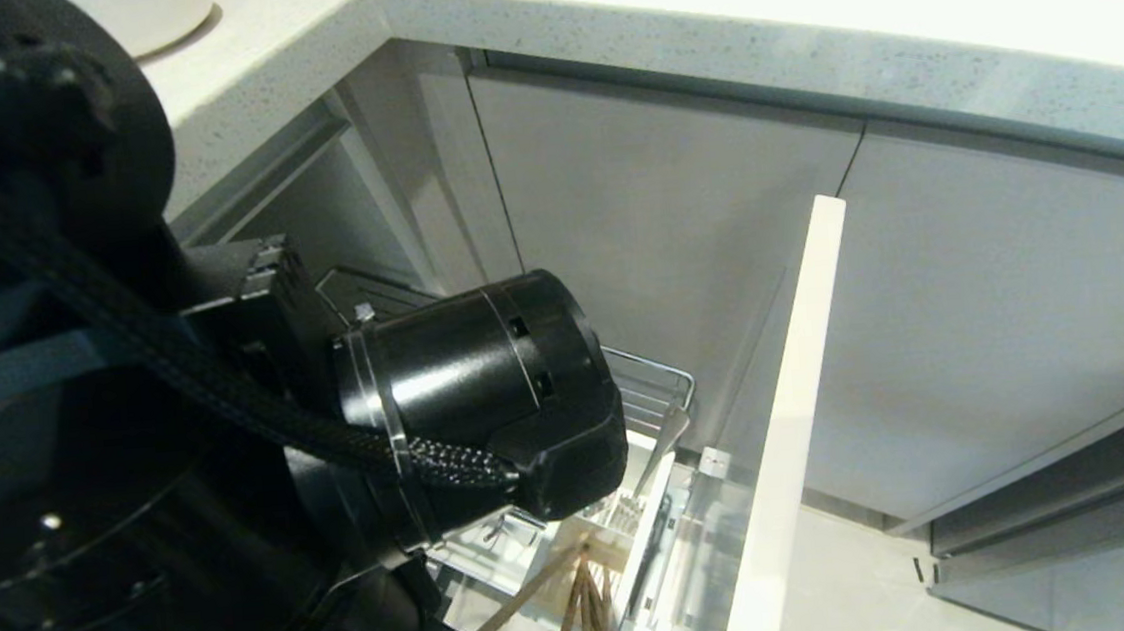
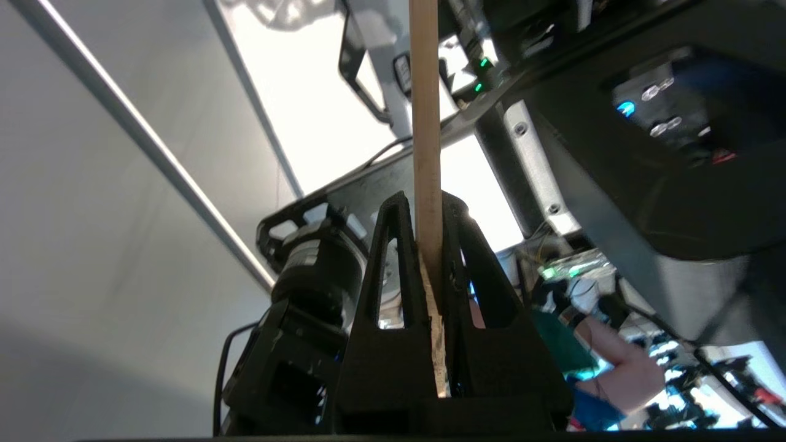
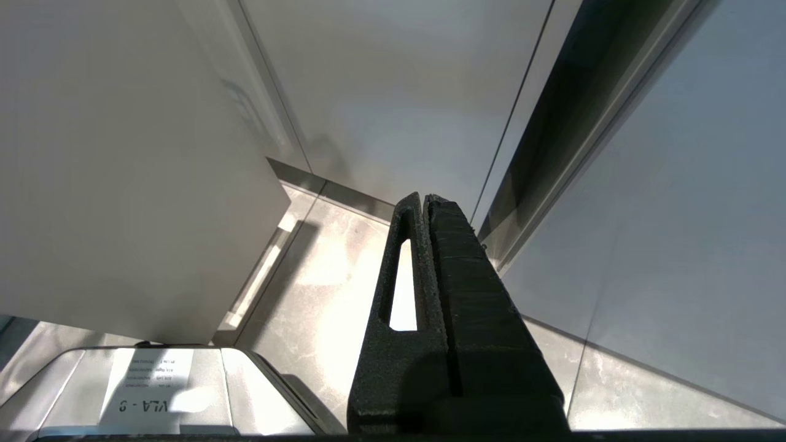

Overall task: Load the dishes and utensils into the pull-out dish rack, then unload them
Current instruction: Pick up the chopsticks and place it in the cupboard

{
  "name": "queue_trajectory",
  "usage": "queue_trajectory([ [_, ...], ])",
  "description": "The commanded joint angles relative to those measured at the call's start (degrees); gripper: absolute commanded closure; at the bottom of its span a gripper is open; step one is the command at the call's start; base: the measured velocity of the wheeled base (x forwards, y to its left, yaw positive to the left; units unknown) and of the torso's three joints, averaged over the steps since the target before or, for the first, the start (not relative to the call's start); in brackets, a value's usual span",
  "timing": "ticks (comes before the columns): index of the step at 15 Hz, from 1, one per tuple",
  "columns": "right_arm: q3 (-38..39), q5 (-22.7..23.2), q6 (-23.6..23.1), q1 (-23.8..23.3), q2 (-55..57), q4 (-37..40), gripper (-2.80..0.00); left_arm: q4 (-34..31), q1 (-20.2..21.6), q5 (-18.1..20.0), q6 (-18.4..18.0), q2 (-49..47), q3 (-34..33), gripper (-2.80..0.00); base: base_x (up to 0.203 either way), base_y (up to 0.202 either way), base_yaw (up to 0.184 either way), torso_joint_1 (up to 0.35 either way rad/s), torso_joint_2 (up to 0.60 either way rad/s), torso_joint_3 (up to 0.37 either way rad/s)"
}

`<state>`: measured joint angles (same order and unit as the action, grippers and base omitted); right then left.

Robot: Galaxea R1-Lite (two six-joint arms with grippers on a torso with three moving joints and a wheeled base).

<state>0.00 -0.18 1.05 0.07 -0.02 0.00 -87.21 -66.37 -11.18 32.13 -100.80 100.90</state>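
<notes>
Left fingers (image 2: 405, 245) clamped on thin pale wooden chopsticks (image 2: 426, 123), right fingers (image 3: 414, 245) pressed together, holding nothing

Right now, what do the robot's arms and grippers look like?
The left arm is chunky, round and shiny black, with a silver ring and a braided black cable looped around it. The left gripper and right gripper each have two matte black, rough-textured fingers that taper to a point, with long narrow slots cut through them.
</notes>
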Motion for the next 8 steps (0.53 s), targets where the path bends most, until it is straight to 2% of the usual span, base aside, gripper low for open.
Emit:
queue_trajectory([
  [1, 0.1, 0.0, 0.0, 0.0, 0.0, 0.0, 0.0, -0.5, 0.0, 0.0, 0.2, 0.0, -1.1, 0.0, 0.0, 0.0, 0.0, 0.0, 0.0, 0.0],
  [8, 0.1, 0.0, 0.0, 0.0, 0.0, 0.0, 0.0, -0.5, 0.7, 0.1, -0.1, -1.8, -2.1, 0.0, 0.0, 0.0, 0.0, 0.0, 0.0, 0.0],
])
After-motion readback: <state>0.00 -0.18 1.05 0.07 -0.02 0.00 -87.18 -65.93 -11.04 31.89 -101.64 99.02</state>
